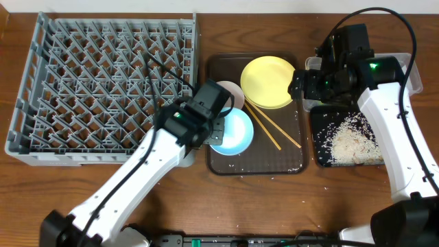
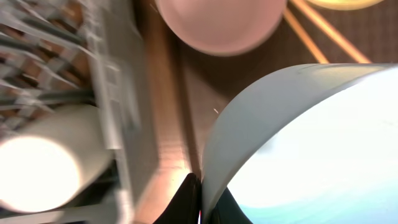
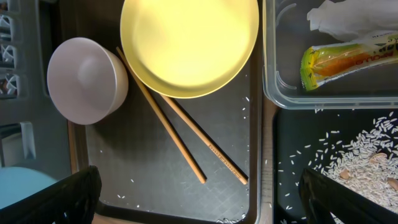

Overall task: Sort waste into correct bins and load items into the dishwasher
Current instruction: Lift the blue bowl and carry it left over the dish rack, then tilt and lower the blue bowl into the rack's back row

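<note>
My left gripper [image 1: 215, 130] is shut on the near rim of the light blue bowl [image 1: 234, 132]; in the left wrist view its dark fingertips [image 2: 189, 202] pinch that rim, and the bowl [image 2: 311, 143] looks tilted up. The white bowl [image 1: 231, 92], yellow plate [image 1: 267, 82] and chopsticks [image 1: 273, 127] lie on the brown tray [image 1: 257, 165]. My right gripper [image 1: 300, 86] hangs open above the tray [image 3: 199, 205] with nothing in it. The clear tub [image 3: 268, 62] holds the wrapper [image 3: 348, 59] and napkin [image 3: 354, 18]. Rice [image 3: 367, 155] lies in the black tray [image 3: 292, 143].
The grey dish rack [image 1: 103, 82] fills the left of the table, its wall [image 2: 115, 106] close beside the left gripper. A blurred pale cup-like shape [image 2: 37, 174] shows inside it. A few rice grains are scattered on the brown tray and the table's front edge.
</note>
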You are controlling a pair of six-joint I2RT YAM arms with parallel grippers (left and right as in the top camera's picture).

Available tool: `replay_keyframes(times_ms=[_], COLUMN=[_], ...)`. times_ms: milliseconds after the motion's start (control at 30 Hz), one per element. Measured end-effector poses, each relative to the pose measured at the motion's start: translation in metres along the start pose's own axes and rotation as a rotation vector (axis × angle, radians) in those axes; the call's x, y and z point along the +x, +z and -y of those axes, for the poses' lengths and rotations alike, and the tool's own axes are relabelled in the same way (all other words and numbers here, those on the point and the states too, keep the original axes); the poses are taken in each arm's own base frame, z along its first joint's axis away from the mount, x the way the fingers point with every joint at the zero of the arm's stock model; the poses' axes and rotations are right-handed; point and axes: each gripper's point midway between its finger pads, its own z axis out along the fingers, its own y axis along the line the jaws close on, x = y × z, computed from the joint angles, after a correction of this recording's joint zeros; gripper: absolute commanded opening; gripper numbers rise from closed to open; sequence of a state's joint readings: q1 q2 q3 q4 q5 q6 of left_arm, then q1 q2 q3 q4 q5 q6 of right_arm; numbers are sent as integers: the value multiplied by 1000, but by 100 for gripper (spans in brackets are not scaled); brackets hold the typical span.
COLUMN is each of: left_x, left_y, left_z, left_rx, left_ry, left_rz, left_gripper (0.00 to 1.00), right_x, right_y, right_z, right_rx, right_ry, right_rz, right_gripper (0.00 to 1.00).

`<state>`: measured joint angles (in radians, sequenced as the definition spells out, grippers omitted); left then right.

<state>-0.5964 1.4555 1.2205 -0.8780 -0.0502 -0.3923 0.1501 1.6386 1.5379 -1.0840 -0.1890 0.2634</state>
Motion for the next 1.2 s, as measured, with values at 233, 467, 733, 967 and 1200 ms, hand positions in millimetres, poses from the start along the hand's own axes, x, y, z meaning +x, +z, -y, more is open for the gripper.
replay_keyframes(times_ms=[233,467,733,967,1200], left_x=[-25,-59,-85,-101,-111], left_y=[-15,-44,-78,-66,-47], left_z=[-45,-111,-164,-177,-183], left_rx=[-246,-575,-822,-1002,-1204], left_ry=[-14,-134,-274,-264,-237], left_rz=[155,358,532,577,616], left_gripper=[7,8,8,8,7], right_x=[0,0,0,0,0], right_y=[0,0,0,0,0], right_z=[0,0,0,0,0], right_rx=[0,0,0,0,1], right_ry=[0,0,0,0,0], right_rz=[0,0,0,0,0], right_gripper=[99,99,99,99,99])
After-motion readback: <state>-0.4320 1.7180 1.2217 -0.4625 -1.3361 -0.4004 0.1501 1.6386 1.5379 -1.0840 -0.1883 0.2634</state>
